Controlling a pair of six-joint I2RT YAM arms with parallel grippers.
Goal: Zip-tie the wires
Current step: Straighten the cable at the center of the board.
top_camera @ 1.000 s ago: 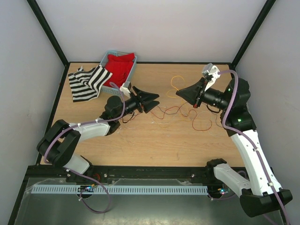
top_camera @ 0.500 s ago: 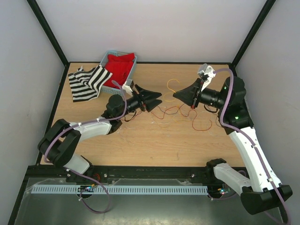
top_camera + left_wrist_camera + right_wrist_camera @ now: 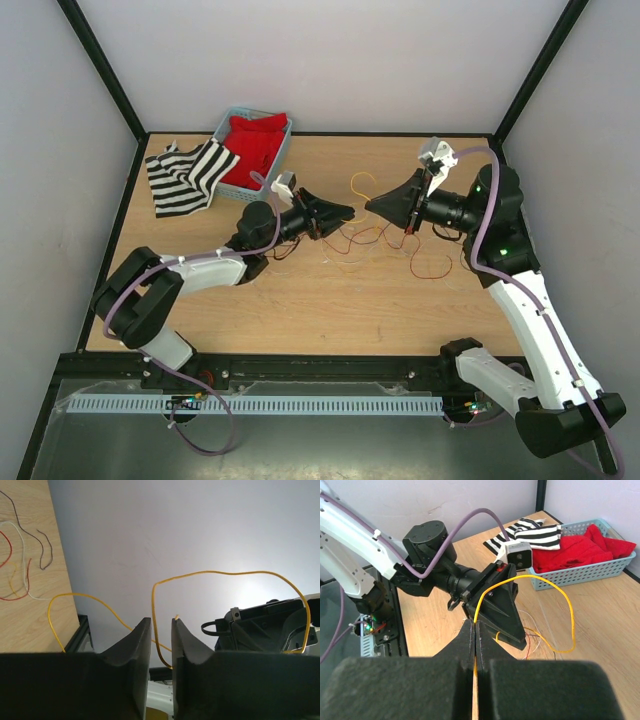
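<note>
The wires (image 3: 352,240) lie as a loose tangle of red, dark and pale strands on the wooden table between the two arms. One yellow wire (image 3: 360,185) arches up from them. My right gripper (image 3: 372,204) is shut on this yellow wire (image 3: 570,615), which rises out of its tips (image 3: 475,627). My left gripper (image 3: 345,213) faces it almost tip to tip. In the left wrist view the yellow wire (image 3: 225,572) runs down through the narrow gap of the left gripper (image 3: 161,625), whose jaws stand slightly apart and are not pinching it.
A pale blue basket (image 3: 228,125) with red cloth stands at the back left, beside a black-and-white striped cloth (image 3: 185,175). A red wire loop (image 3: 432,265) lies near the right arm. Black frame posts and pale walls bound the table.
My left gripper has slid right towards the right gripper and its jaws have narrowed around the yellow wire. The right gripper has edged left, still holding the wire.
</note>
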